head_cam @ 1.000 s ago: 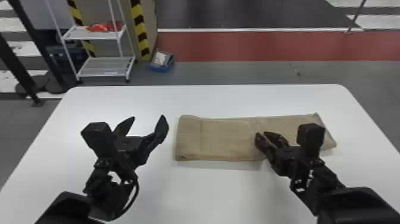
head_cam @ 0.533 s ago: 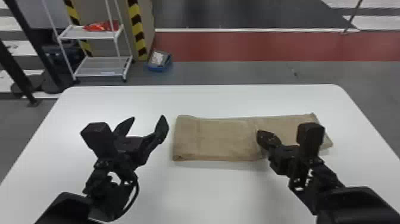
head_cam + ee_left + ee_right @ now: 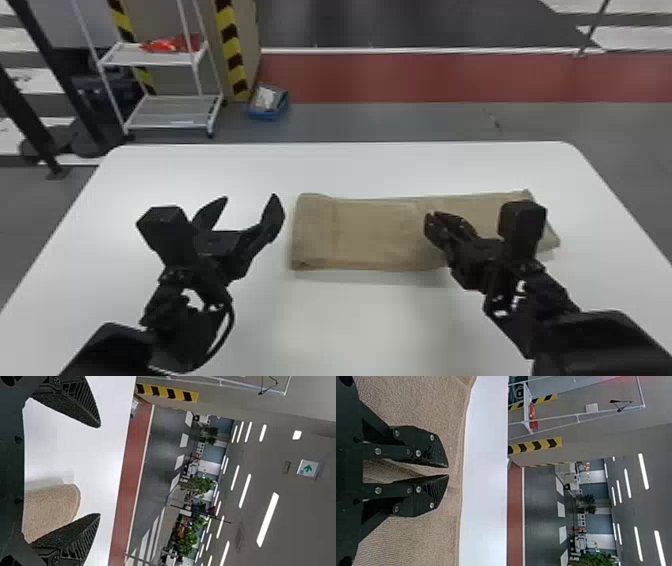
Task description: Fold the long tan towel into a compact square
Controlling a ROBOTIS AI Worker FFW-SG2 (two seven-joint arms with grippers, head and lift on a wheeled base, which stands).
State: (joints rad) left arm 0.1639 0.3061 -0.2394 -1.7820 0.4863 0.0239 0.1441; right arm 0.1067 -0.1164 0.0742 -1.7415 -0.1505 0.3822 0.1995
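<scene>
Across our white desk [image 3: 370, 325] lies the long tan towel [image 3: 370, 235], partly folded. Our right gripper [image 3: 432, 216] has its fingers nearly closed above its cloth; our left gripper [image 3: 250, 198], beside the towel, holds its fingers wide apart.

Towel [image 3: 370, 235] on table [image 3: 370, 325]; L gripper [image 3: 250, 197] above table, to L of towel, apart from it; R gripper [image 3: 431, 216] near towel's mid., nothing btwn its 2 fingertips. Behind table, at L: 2-shelf cart [image 3: 170, 125] on floor [image 3: 380, 122], w/ 1 item [image 3: 172, 45] on upper shelf; pillar [image 3: 246, 40] behind cart; bin [image 3: 267, 116] on floor, just R of cart.
</scene>
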